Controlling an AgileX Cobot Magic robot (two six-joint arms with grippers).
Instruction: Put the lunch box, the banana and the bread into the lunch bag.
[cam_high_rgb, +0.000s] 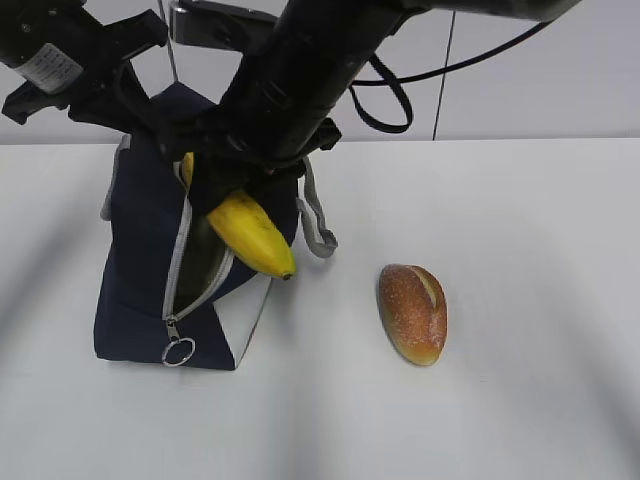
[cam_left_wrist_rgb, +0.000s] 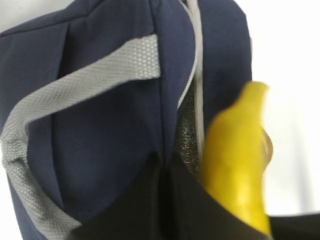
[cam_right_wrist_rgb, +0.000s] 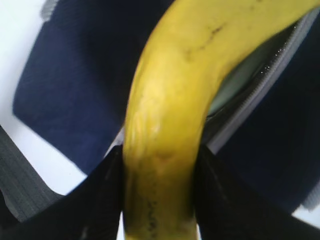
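Bread (cam_high_rgb: 412, 313) lies on white table (cam_high_rgb: 520, 400), beside bag (cam_high_rgb: 140, 290).

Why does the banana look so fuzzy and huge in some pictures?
Right wrist view: the banana sits right against the lens, so it fills the picture and looks soft. Left wrist view: it is smeared at the edge, and the white table behind glares. Exterior view: banana, bread and lunch bag look sharp, while the near arm is a dark blur.

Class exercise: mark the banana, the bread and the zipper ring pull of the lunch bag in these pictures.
banana (cam_high_rgb: 250, 232), exterior view, on its yellow body above the dark tip.
bread (cam_high_rgb: 412, 313), exterior view, on the brown crust.
zipper ring pull (cam_high_rgb: 178, 351), exterior view, on the metal ring.
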